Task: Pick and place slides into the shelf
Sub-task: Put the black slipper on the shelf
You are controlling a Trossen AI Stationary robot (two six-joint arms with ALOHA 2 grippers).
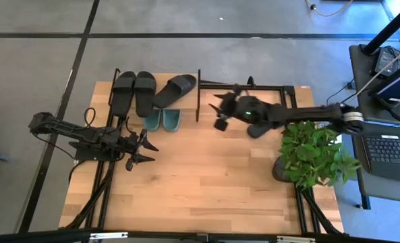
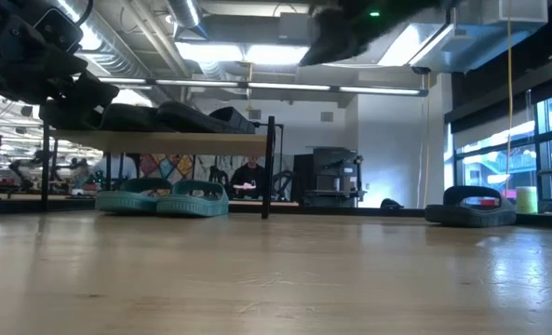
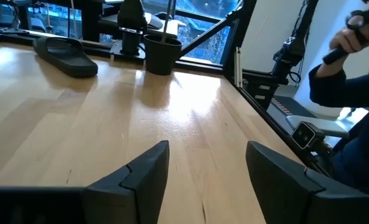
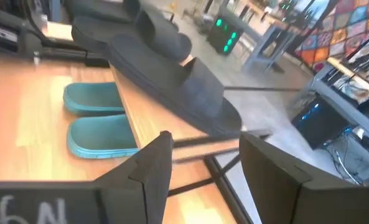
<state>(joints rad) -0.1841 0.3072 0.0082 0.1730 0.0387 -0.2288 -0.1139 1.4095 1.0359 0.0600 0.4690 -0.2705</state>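
Wooden surface [image 1: 206,182] carries the shelf [image 1: 200,94] at its far edge, w/ three black slides on the top board: two straight ones [image 1: 135,91] and a third one [image 1: 175,89] lying slanted. Two green slides [image 1: 162,120] sit on the lower level, side by side. One more black slide [image 1: 259,128] lies on the surface, near the plant [image 1: 314,152], well apart from the shelf. This last slide is the one not yet placed, I judge.

It lies just under and behind the right gripper [image 1: 221,111], its long axis approx. toward the shelf side. Right jaws are apart, holding nothing, and point at the shelf end, not at the slide. Left gripper [image 1: 137,150] waits at the left part, jaws also apart and empty, much farther from this slide. So right arm is the nearer one; it probably must turn back toward the plant side.
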